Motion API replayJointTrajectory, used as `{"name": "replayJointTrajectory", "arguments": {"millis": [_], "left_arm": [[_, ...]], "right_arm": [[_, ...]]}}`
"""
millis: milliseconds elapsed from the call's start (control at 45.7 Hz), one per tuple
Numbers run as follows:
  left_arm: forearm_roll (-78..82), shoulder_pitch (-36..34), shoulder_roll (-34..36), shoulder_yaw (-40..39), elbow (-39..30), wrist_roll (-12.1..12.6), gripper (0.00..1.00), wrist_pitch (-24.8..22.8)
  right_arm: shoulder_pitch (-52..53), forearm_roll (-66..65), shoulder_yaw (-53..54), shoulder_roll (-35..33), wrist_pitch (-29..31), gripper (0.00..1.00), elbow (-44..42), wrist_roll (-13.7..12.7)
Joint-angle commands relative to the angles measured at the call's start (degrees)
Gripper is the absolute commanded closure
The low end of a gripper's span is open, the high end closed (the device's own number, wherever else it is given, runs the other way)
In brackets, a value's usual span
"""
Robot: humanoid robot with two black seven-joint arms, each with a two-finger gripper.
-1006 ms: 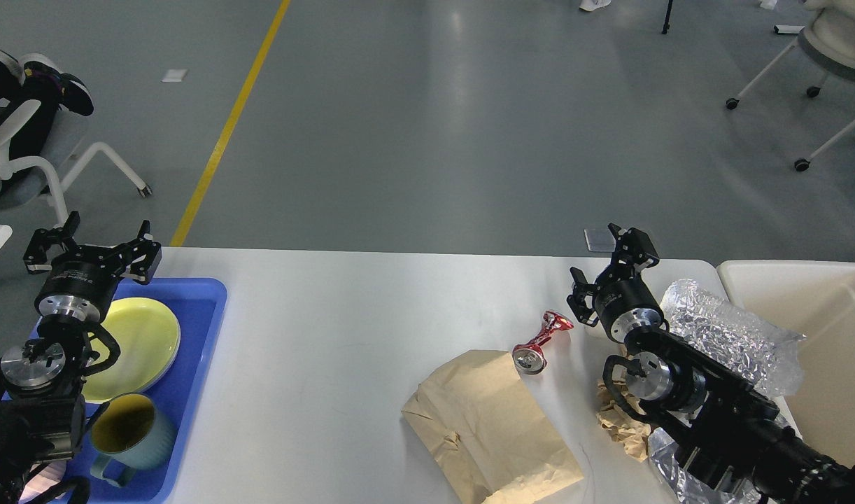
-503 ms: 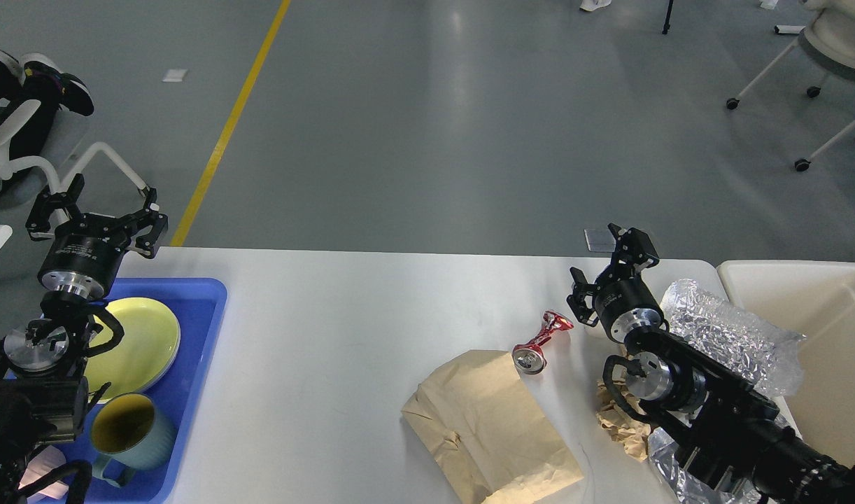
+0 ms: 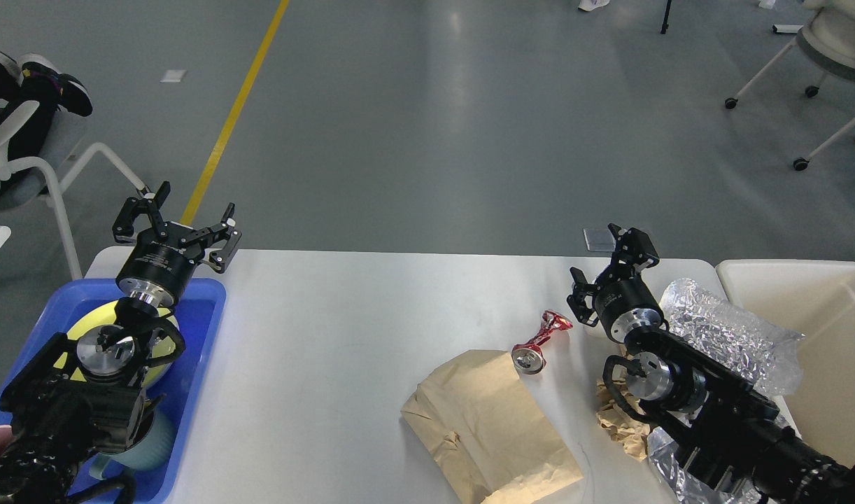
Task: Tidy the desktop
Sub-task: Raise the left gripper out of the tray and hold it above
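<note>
The white desktop (image 3: 343, 329) fills the lower half of the head view. A crushed red can (image 3: 539, 339) lies on it right of centre, beside a flattened brown paper bag (image 3: 490, 423). Crumpled silver foil (image 3: 728, 336) rests at the right end, with a wad of brown paper (image 3: 620, 420) below it. My left gripper (image 3: 178, 224) is open and empty above the desktop's far left corner. My right gripper (image 3: 609, 262) is open and empty just right of the can, apart from it.
A blue tray (image 3: 200, 308) at the left end holds a yellow plate (image 3: 161, 332) and a teal mug (image 3: 147, 441), both partly hidden by my left arm. A beige bin (image 3: 830, 315) stands past the right end. Office chairs stand on the grey floor beyond.
My left gripper has swung to the right and away from me, from beyond the tray's far left to the desktop's far left corner. The right arm has not moved.
</note>
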Motion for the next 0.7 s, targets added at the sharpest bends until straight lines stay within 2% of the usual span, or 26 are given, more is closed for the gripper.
{"name": "replayJointTrajectory", "arguments": {"millis": [0,87,240,459,678], "left_arm": [[0.2,0.5,-0.4,7.5,0.5,0.1,0.04,0.7],[0.2,0.5,-0.5,12.8,0.5,1.0,0.04,1.0],[0.2,-0.2,-0.1,18.9,0.5,0.1,0.04,0.1],[0.0,0.2,-0.3,18.2,0.5,-0.5,0.04,-0.3],[-0.4,0.6,-0.5,18.0,0.5,-4.2,0.04,-1.9]], "right_arm": [[0.0,0.0,0.0,0.0,0.0,0.0,0.0,0.0],[0.0,0.0,0.0,0.0,0.0,0.0,0.0,0.0],[0.0,0.0,0.0,0.0,0.0,0.0,0.0,0.0],[0.0,0.0,0.0,0.0,0.0,0.0,0.0,0.0],[0.0,0.0,0.0,0.0,0.0,0.0,0.0,0.0]]}}
